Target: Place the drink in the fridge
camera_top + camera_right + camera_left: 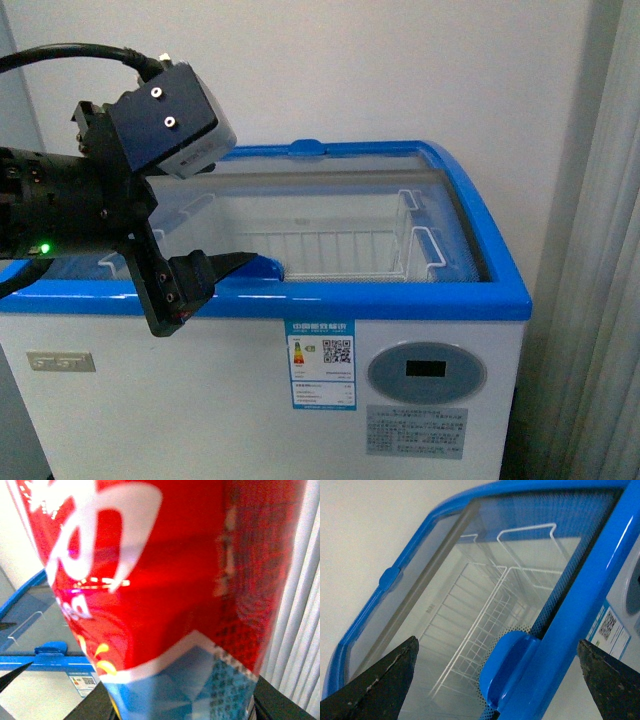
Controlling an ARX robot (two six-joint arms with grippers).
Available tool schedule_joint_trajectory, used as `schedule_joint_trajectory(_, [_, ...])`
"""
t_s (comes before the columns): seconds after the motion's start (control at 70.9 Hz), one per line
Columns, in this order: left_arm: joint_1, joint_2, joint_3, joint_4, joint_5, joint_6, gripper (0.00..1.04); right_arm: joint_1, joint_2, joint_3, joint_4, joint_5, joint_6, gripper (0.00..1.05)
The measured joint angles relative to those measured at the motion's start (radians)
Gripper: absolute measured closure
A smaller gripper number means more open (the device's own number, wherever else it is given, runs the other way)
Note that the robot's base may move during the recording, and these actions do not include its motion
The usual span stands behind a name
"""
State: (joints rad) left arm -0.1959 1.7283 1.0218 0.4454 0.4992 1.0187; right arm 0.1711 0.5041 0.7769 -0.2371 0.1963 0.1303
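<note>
The fridge [470, 290] is a white chest cooler with a blue top rim, and its white wire basket [345, 245] shows through the curved glass lid. My left gripper [215, 285] hovers open at the front left rim, with its black fingers [225, 268] reaching toward the lid's blue handle [262, 267]. In the left wrist view the handle [507, 665] sits between the spread fingertips [395, 675] of the left gripper [496, 647], untouched. The drink [150, 580], red with white lettering and a blue base, fills the right wrist view, and my right gripper [182, 707] is shut on it. The drink is out of the front view.
A white wall stands behind the fridge and a pale curtain [600, 300] hangs at the right. The fridge front carries a blue label [322, 365] and an oval grey display [426, 372]. The right wrist view shows the fridge rim [45, 657] below and to the side.
</note>
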Motion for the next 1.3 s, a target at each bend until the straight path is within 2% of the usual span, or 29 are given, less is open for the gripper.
schedule_joint_trajectory(0.254, [0.012,0.123,0.118,-0.083,-0.002,0.156,0.08,0.000,0.000,0.000,0.000,-0.001,0.000,0.65])
schedule_joint_trajectory(0.494, [0.019,0.242,0.286,-0.144,-0.043,0.204,0.08,0.000,0.000,0.000,0.000,-0.001,0.000,0.65])
schedule_joint_trajectory(0.72, [0.020,0.354,0.475,-0.219,-0.031,0.207,0.08,0.000,0.000,0.000,0.000,-0.002,0.000,0.65])
schedule_joint_trajectory(1.016, [0.010,0.568,0.884,-0.369,-0.116,0.210,0.08,0.000,0.000,0.000,0.000,-0.001,0.000,0.65])
schedule_joint_trajectory(1.171, [0.002,0.724,1.170,-0.445,-0.229,0.160,0.08,0.000,0.000,0.000,0.000,-0.001,0.000,0.65])
schedule_joint_trajectory(1.298, [0.001,0.885,1.473,-0.565,-0.322,0.102,0.08,0.000,0.000,0.000,0.000,0.001,0.000,0.65])
